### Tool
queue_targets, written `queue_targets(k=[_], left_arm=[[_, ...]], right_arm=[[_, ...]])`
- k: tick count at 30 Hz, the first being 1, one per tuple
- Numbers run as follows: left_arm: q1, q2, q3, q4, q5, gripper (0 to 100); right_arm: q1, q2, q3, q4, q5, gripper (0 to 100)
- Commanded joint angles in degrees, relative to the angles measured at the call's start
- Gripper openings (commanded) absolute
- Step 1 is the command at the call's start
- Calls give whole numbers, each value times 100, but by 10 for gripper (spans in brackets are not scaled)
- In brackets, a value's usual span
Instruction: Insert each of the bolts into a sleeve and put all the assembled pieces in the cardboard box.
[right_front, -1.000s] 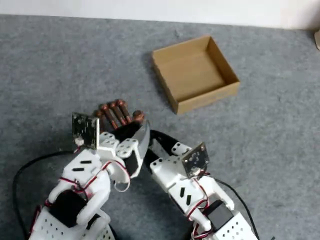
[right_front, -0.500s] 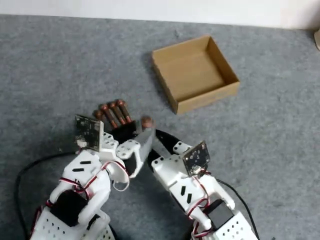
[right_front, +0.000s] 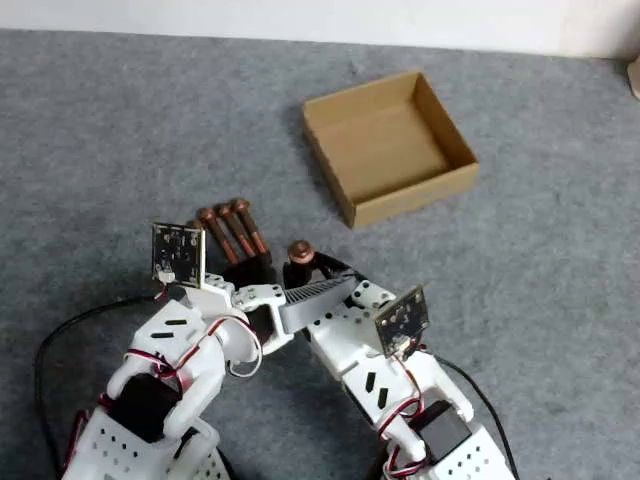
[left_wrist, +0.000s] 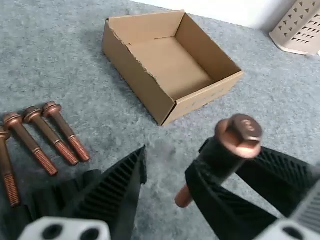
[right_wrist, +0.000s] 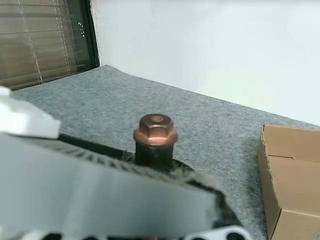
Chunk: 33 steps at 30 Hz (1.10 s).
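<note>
A table (right_front: 100, 130) covered in grey carpet is seen. On it a cardboard box (right_front: 410, 200) is set, open side up, and near it loose copper-coloured bolts (right_front: 230, 228) are laid side by side.

Soft, even light is falling over the grey carpet (right_front: 520, 260), and the cardboard box (right_front: 390, 145) is casting only a thin shadow at its nine o'clock side (no glare anywhere). The white wall (right_wrist: 225, 55) is glowing brightly.
</note>
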Motion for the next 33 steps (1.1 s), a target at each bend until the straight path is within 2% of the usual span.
queue_targets(k=[1, 6, 11, 19, 25, 27, 29, 33], left_arm=[[347, -84, -488, -44, 9, 450], [330, -84, -523, -53, 26, 447], [-84, -84, -514, -448, 237, 447], [-224, -84, -514, -457, 308, 447], [-1631, -57, -462, -1081, 422, 442], [-1903, -57, -462, -1081, 659, 396], [-2035, -75, -462, -1081, 721, 299], [-2079, -75, -356, -1090, 721, 0]], right_arm=[[31, -22, -48, -207, 26, 3], [40, -22, -48, -207, 26, 3], [127, -22, -48, -224, 26, 3], [136, -22, -48, -224, 26, 3], [127, -22, -48, -224, 26, 3], [127, -22, -48, -224, 26, 3], [127, -22, -48, -224, 26, 3], [127, -22, -48, -215, 26, 3]])
